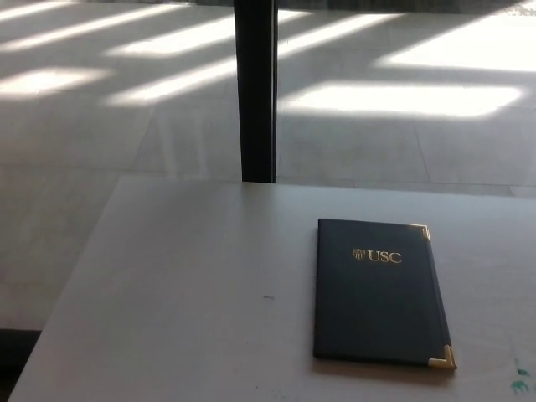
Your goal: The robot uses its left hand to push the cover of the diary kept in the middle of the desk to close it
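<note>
- Head view: the diary [378, 291] lies closed and flat on the white desk [193, 285], right of centre in the lower half of the frame, its dark cover up.
- Gold "USC" lettering [383, 256] sits near the cover's top; gold corner caps show on its right-hand corners.
- A black post [255, 88] stands beyond the desk's far edge, upper centre.
- Sunlit floor [402, 96] fills the top of the frame.
- Neither robot hand shows, so their state cannot be told.

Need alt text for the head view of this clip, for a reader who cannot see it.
A closed dark diary with gold "USC" lettering and gold corners lies flat on a pale desk. No robot hand is in view. Beyond the desk, a black post stands on a sunlit floor.
</note>
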Motion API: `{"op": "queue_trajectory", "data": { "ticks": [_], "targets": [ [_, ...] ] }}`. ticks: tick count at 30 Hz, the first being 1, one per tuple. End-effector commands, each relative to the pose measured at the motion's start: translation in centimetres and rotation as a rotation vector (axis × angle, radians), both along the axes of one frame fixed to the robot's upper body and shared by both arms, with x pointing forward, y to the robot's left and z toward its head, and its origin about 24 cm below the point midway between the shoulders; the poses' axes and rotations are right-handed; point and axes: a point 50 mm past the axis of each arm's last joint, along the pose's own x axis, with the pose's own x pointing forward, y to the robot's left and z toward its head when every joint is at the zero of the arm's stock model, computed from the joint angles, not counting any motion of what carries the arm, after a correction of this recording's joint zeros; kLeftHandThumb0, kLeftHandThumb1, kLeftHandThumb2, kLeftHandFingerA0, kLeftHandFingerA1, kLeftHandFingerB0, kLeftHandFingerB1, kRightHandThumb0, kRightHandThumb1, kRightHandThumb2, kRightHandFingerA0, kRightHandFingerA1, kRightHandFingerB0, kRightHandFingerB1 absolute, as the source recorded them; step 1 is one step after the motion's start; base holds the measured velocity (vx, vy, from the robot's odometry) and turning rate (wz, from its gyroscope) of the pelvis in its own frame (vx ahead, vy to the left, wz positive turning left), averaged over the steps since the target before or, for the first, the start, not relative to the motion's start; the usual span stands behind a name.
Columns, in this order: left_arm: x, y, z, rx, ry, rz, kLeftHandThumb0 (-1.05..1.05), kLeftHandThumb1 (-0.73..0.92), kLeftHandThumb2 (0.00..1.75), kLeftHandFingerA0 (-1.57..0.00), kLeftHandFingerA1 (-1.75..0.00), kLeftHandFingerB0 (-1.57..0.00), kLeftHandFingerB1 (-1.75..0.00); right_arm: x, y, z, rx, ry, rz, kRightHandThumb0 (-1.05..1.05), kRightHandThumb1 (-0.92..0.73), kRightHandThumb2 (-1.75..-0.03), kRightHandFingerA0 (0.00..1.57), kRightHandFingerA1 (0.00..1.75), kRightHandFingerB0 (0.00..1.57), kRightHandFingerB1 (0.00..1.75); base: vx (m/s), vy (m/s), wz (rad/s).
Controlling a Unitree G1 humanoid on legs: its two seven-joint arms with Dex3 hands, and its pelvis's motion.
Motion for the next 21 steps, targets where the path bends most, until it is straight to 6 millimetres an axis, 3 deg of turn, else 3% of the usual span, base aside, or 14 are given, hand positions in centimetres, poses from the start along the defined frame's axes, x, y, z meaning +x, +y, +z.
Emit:
{"op": "queue_trajectory", "data": {
  "ticks": [1,4,5,7,8,9,10,11,12,13,15,17,19,21],
  "targets": [
    [1.08,0.82,1.14,0.093,-0.086,-0.11,-1.05,0.92,0.74,-0.41,-0.89,-0.43,-0.83,-0.33,-0.43,0.7,-0.027,-0.022,-0.004,-0.91,-0.9,-0.67,0.62,0.78,0.6,0.58,0.0,0.0,0.0],
    [1.34,0.62,0.93,0.118,-0.022,-0.183,-1.04,0.92,0.76,-0.62,-0.89,-0.66,-0.86,-0.55,-0.3,0.59,-0.051,0.019,0.012,-0.92,-0.91,-0.68,0.66,0.73,0.61,0.56,0.0,0.0,0.0],
    [1.26,0.55,0.9,0.11,-0.027,-0.203,-0.94,0.71,1.25,-0.49,-0.82,-0.51,-0.8,-0.52,-0.28,0.5,-0.042,0.023,-0.006,-0.92,-0.88,-0.67,0.72,0.76,0.64,0.56,0.0,0.0,0.0],
    [1.22,0.51,0.87,0.105,-0.045,-0.21,-1.04,0.92,0.76,-0.49,-0.9,-0.6,-0.92,-0.47,-0.18,0.45,-0.033,0.01,-0.019,-0.82,-0.66,-1.17,0.77,0.8,0.58,0.63,0.0,0.0,0.0],
    [1.45,0.45,0.91,0.108,-0.046,-0.212,-1.04,0.71,1.11,-0.49,-0.85,-0.53,-0.87,-0.32,-0.05,0.59,-0.038,0.01,0.006,-0.93,-0.89,-0.68,0.75,0.79,0.64,0.58,0.0,0.0,0.0],
    [1.41,0.45,0.92,0.106,-0.045,-0.206,-1.04,0.92,0.77,-0.44,-0.86,-0.42,-0.81,-0.31,-0.07,0.63,-0.035,0.015,0.025,-0.91,-0.91,-0.67,0.66,0.75,0.61,0.57,0.0,0.0,0.0],
    [1.37,0.45,0.9,0.101,-0.06,-0.194,-0.94,0.73,1.29,-0.53,-0.85,-0.3,-0.7,-0.36,-0.13,0.58,-0.03,0.004,0.027,-0.92,-0.91,-0.67,0.62,0.73,0.61,0.57,0.0,0.0,0.0],
    [1.56,0.46,0.96,0.101,-0.065,-0.194,-0.94,0.73,1.29,-0.53,-0.85,-0.3,-0.7,-0.29,-0.09,0.53,-0.028,0.0,0.025,-0.92,-0.91,-0.67,0.62,0.73,0.61,0.57,0.0,0.0,0.0],
    [1.53,0.48,0.96,0.101,-0.062,-0.194,-1.03,0.92,0.79,-0.42,-0.86,-0.36,-0.77,-0.24,-0.09,0.55,-0.029,-0.007,0.01,-0.91,-0.9,-0.67,0.63,0.75,0.64,0.58,0.0,0.0,0.0],
    [1.5,0.48,0.97,0.104,-0.056,-0.198,-0.94,0.73,1.29,-0.55,-0.85,-0.3,-0.69,-0.24,-0.08,0.6,-0.036,-0.011,0.011,-0.9,-0.9,-0.67,0.62,0.74,0.63,0.59,0.0,0.0,0.0],
    [1.28,0.54,0.99,0.106,-0.061,-0.189,-0.96,0.72,1.26,-0.53,-0.85,-0.42,-0.77,-0.63,-0.06,0.41,-0.038,0.004,0.027,-0.91,-0.91,-0.67,0.65,0.77,0.61,0.55,0.0,0.0,0.0],
    [1.26,0.54,0.99,0.104,-0.06,-0.19,-1.05,0.92,0.77,-0.5,-0.89,-0.41,-0.81,-0.68,-0.09,0.4,-0.035,0.014,0.025,-0.91,-0.91,-0.67,0.66,0.74,0.62,0.54,0.0,0.0,0.0],
    [1.29,0.54,1.0,0.089,-0.079,-0.185,-0.93,0.72,1.28,-0.55,-0.85,-0.27,-0.68,-0.64,-0.09,0.35,-0.029,0.01,0.015,-0.9,-0.91,-0.67,0.67,0.71,0.6,0.52,0.0,0.0,0.0],
    [1.3,0.56,1.0,0.087,-0.081,-0.186,-0.93,0.73,1.29,-0.54,-0.84,-0.23,-0.66,-0.62,-0.08,0.35,-0.032,0.011,0.017,-0.91,-0.91,-0.67,0.66,0.76,0.62,0.57,0.0,0.0,0.0]
  ]
}}
